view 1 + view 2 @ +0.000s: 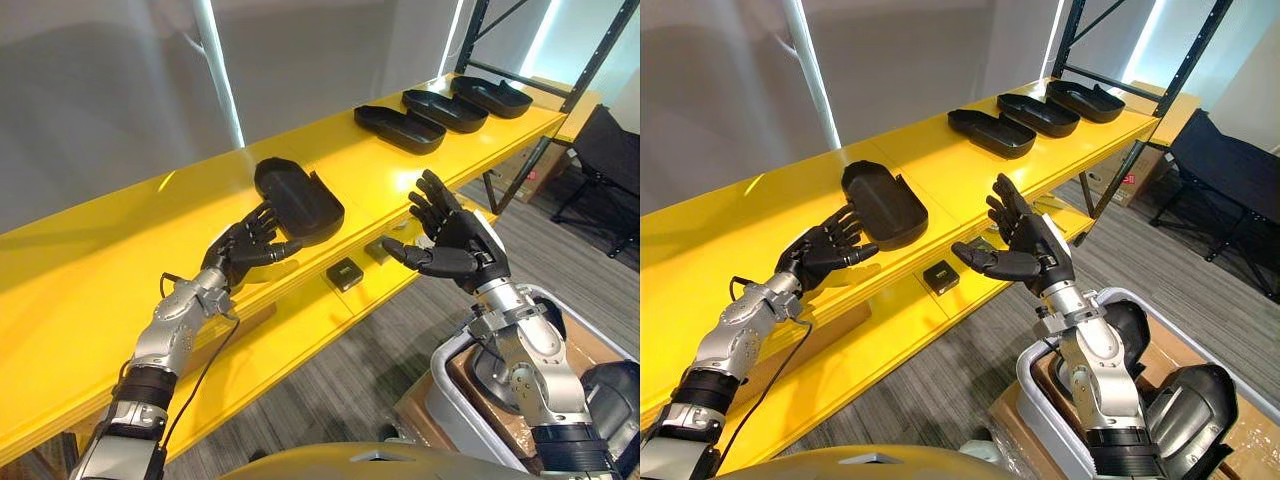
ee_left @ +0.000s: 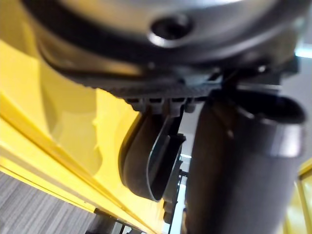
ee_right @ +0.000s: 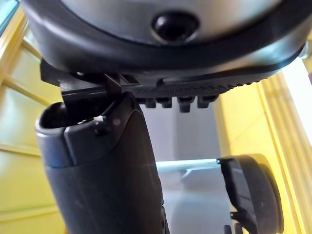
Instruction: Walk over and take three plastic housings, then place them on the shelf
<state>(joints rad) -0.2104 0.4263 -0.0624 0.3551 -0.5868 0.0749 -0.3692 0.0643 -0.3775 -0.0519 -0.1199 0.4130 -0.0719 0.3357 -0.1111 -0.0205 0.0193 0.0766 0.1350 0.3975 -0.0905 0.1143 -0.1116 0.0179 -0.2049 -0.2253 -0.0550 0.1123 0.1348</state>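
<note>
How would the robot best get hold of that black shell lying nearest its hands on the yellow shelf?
Probably by the raised rim at its near end, coming from the front of the shelf: the housing lies flat, hollow side up, so a thumb fits inside the wall, fingers outside. The left hand is closest.

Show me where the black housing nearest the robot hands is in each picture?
Left eye view: housing at centre, by left robot hand.
Right eye view: left of centre.
Left wrist view: the dark curved shell.
Right wrist view: probably the dark rounded shape.
Shared landmark: the yellow shelf.
</note>
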